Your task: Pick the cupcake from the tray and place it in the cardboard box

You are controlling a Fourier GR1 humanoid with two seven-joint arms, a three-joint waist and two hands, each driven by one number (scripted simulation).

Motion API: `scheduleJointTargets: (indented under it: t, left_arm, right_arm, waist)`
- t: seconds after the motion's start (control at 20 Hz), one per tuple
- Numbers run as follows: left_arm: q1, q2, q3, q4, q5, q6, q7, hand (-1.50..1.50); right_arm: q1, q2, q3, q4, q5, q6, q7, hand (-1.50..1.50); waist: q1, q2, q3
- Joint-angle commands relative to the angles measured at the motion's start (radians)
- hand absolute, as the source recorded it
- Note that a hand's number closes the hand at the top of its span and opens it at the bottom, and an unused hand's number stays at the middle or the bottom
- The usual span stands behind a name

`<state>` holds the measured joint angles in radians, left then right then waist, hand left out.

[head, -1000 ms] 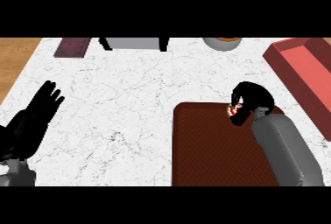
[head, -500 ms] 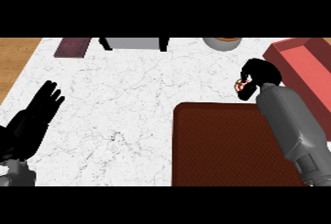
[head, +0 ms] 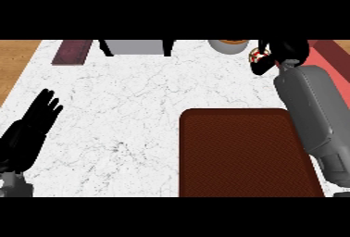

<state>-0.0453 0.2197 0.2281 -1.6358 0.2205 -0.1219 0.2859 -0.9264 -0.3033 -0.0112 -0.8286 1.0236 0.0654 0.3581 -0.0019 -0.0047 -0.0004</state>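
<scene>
A: Nearest the viewer, the dark red tray (head: 249,152) lies flat on the white marble counter (head: 130,106), and nothing shows on its mat. Low at the left edge, the left hand (head: 27,132) rests with its fingers straight and spread, clear of the action.

B: And the right hand (head: 280,53)?

A: Up at the far right, its black fingers curled round the cupcake (head: 255,56); just a glimpse of red and white peeks out at the hand's left side. The grey forearm runs up along the tray's right edge.

B: So the cupcake is held above the counter's far corner. Where's the cardboard box (head: 335,58)?

A: The reddish walled box at the right edge, just beside the hand. Only part of it shows, and the forearm hides more.

B: What makes this step go well?

A: Judging from here: carry the cupcake rightward over the near wall, keep it upright, get it well inside the opening, lower it, and only then uncurl the fingers.

B: Any hazards?

A: The grey pot (head: 229,45) sits close on the left, though a rightward move leaves it behind.
</scene>
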Motion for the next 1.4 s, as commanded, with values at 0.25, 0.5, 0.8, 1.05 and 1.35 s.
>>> scheduleJointTargets:
  t: [0.25,0.5,0.8,1.05,1.35]
  left_arm:
    - [-0.002,-0.028,-0.026,-0.049,-0.024,0.044,0.045,0.0]
    - [-0.045,0.025,0.031,0.018,0.031,-0.012,0.043,0.0]
    - [-0.011,-0.009,0.0,0.021,-0.027,0.003,-0.018,0.0]
    - [0.017,-0.031,-0.018,0.001,-0.033,-0.006,-0.038,0.0]
    - [0.04,-0.057,-0.058,-0.124,-0.04,0.028,0.046,0.0]
  right_arm:
    - [-0.04,-0.07,-0.034,-0.279,0.056,0.038,0.251,1.5]
    - [-0.028,-0.146,-0.087,-0.308,0.065,0.056,0.281,1.5]
    - [-0.005,-0.243,-0.149,-0.145,0.067,-0.03,0.142,1.5]
    - [-0.035,-0.263,-0.185,0.031,0.072,-0.135,0.054,1.5]
    - [-0.07,-0.337,-0.246,0.255,0.046,-0.251,-0.14,1.5]
  waist:
    - [-0.011,-0.004,0.0]
    - [-0.006,0.001,0.0]
    - [0.007,0.006,0.0]
    - [0.016,0.009,0.0]
    - [0.033,0.013,0.002]
